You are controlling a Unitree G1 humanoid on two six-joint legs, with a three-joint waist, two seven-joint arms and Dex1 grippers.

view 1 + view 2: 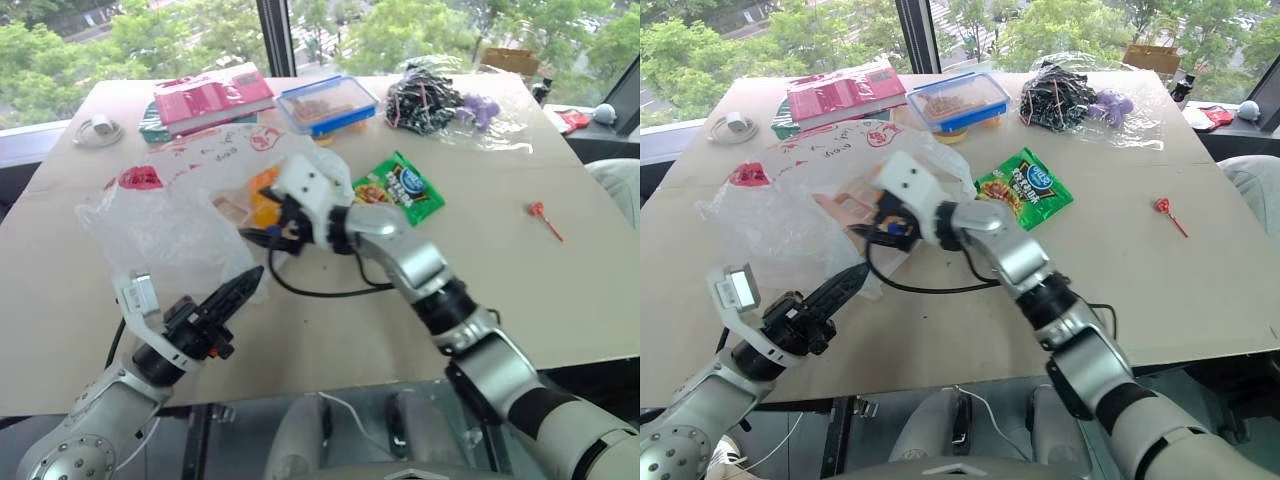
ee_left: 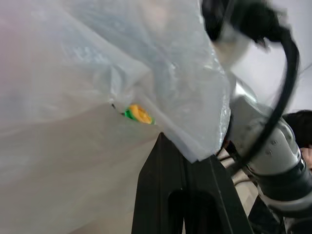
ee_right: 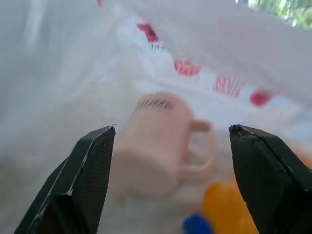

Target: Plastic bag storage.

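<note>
Table (image 1: 560, 300) bears plastic bag (image 1: 160, 215) (crinkled), snack packet (image 1: 400, 187)

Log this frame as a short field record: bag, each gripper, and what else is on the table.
bag: crinkly translucent white plastic bag with red print, spread on the tabletop
left gripper: shut on the bag's near edge
right gripper: open, fingers wide, facing the bag
inside bag: pale pink mug
nearby: green snack packet; blue-lidded clear box; red lollipop

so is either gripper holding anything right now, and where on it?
Left gripper is shut on the plastic bag, pinching its near edge. Right gripper is open at the bag, holding nothing.
</note>
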